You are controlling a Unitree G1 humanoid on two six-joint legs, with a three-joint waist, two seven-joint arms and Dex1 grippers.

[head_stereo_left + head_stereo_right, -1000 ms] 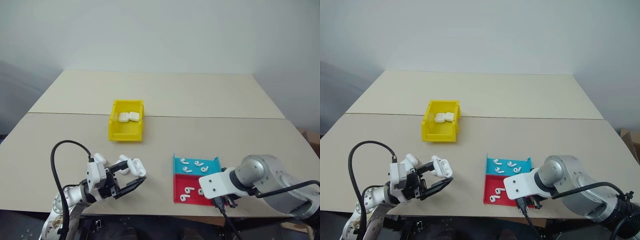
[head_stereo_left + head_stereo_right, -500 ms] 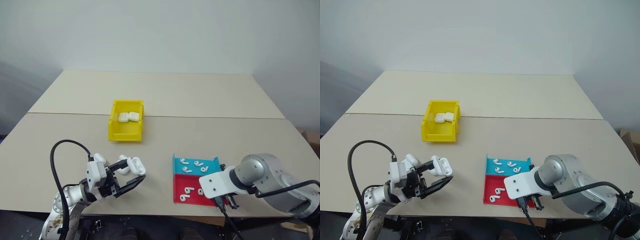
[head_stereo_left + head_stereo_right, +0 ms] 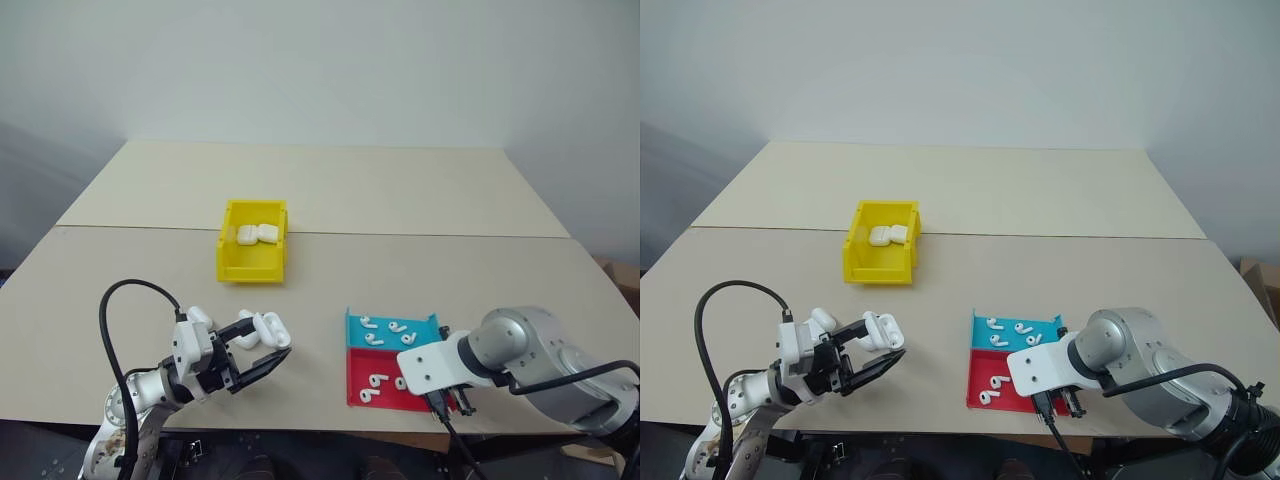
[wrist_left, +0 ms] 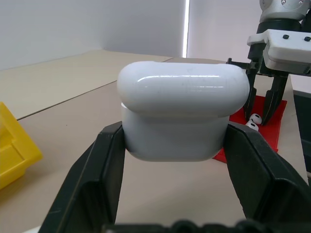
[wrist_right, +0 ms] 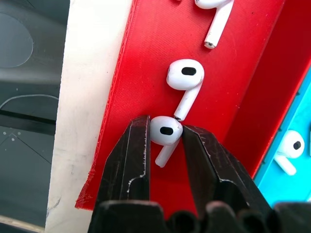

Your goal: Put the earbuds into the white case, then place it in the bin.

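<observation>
Right wrist view: right gripper (image 5: pixel 165 132) jaws pinched on one earbud (image 5: pixel 165 130) in red tray (image 5: pixel 146 58). Left gripper (image 4: pixel 175 160) jaws clamp white case (image 4: pixel 182 114) above tabletop (image 3: pixel 400 200). Judged early: earbuds not yet cased; bin (image 3: pixel 252 262) placement outstanding

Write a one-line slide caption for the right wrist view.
Right end effector closing its black fingers on a white earbud in the red tray, another earbud just beyond.

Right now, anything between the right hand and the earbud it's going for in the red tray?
No. The right hand already has an earbud between its fingers in the red tray. A second earbud lies right beside it, stem almost touching.
</observation>
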